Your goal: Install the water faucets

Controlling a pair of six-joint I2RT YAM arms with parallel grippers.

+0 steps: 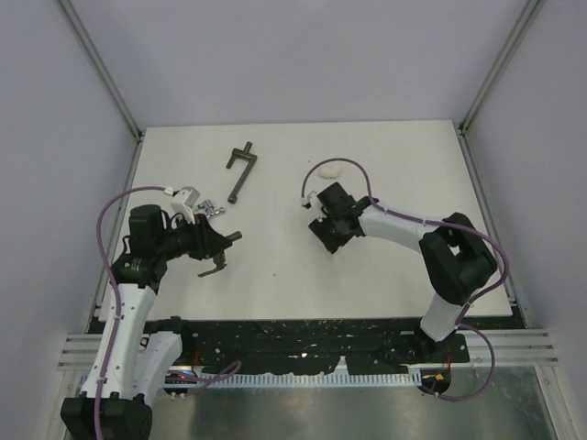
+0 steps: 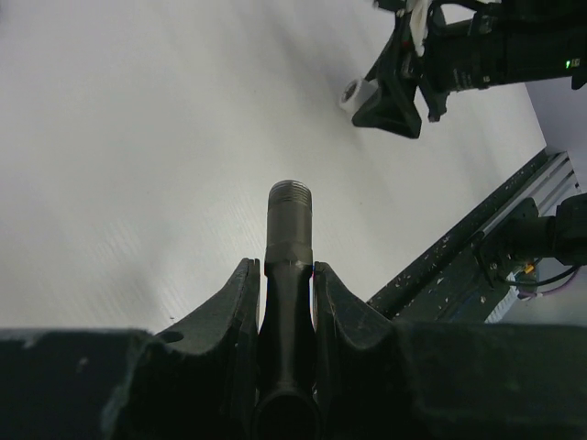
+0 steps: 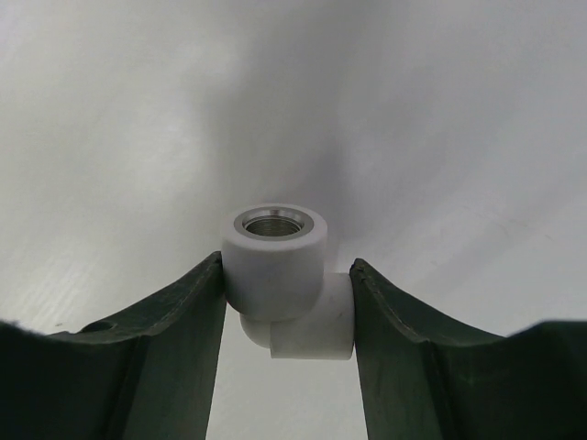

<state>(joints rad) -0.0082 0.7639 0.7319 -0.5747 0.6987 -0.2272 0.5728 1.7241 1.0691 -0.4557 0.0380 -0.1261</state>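
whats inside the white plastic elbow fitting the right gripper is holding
A silver threaded metal insert lines the open end of the white plastic elbow fitting; nothing is screwed in. Its deeper bore is dark, and the lower outlet's inside is hidden.

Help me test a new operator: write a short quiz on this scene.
1. True or false: the left fingers grip a dull dark grey-bronze metal faucet, threaded end pointing away from them.
2. The right fingers hold: A) a shiny silver faucet, B) a white plastic elbow fitting, C) nothing.
3. Is the faucet screwed into the elbow yet?
Key: 1 true; 2 B; 3 no, they are apart.
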